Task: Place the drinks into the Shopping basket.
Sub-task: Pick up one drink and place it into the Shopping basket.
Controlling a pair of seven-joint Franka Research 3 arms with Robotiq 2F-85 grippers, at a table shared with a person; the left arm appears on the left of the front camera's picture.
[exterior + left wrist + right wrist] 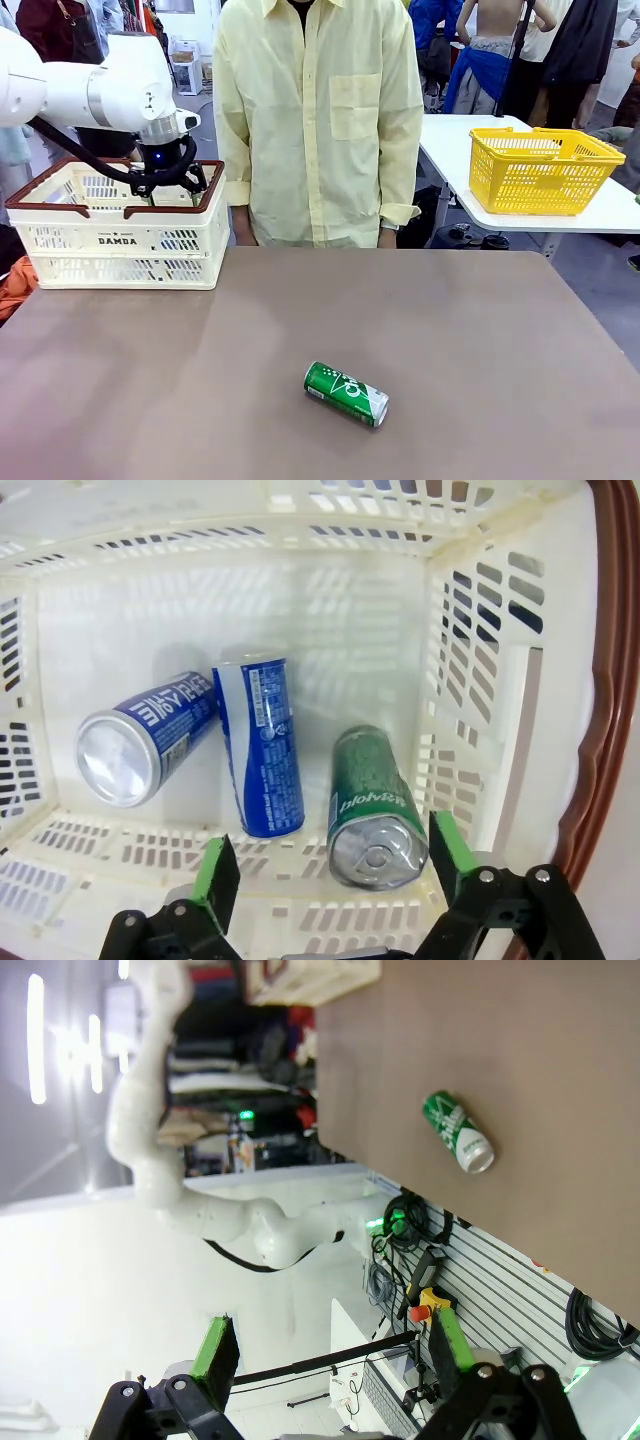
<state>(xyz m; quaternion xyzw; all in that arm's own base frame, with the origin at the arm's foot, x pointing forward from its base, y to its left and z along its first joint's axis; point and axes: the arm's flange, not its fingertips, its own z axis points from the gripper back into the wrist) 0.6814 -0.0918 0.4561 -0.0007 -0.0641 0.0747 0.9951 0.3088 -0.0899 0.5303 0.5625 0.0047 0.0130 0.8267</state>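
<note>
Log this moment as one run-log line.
left gripper: open inside cream perforated basket | basket: two blue cans, one green can | table: green metal can lying | right gripper: open

The table (450, 330) is being viewed across from the robot's side, toward the person (318, 120). The Shopping basket (500, 680) interior is being viewed closely from above by the left wrist camera. The green can (346, 393) is being shared with the rolled, distant right wrist view (457, 1132).
</note>
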